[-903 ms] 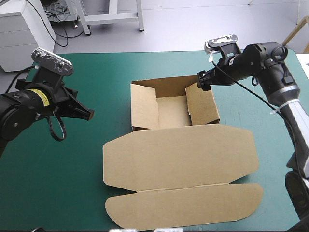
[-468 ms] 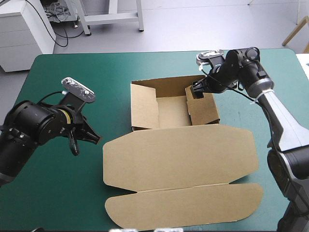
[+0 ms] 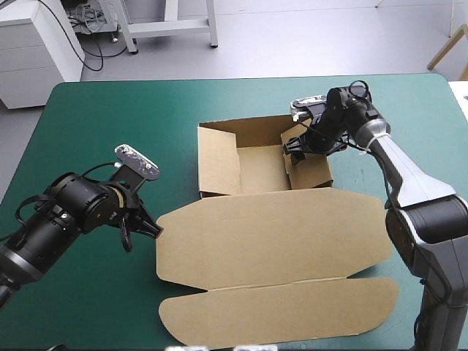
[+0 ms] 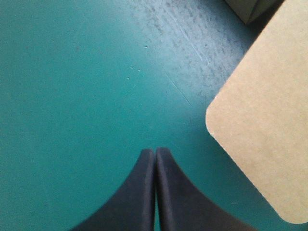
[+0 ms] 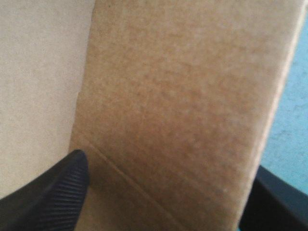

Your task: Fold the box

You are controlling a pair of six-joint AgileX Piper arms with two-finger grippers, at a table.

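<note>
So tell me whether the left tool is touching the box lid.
Apart. The left wrist view shows teal-green cover between the shut left tool and the lid's rounded corner.

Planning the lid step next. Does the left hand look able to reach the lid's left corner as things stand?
Probably yes: the shut left hand is just beside the lid at its rounded corner, with only bare teal-green cover between them.

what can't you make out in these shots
- High view: the right fingers are too small and dark to tell whether they touch the box.
- Right wrist view: one wall fills it; the box's other walls are cut off.
- Left wrist view: only two lid corners show past the shut left fingers.
</note>
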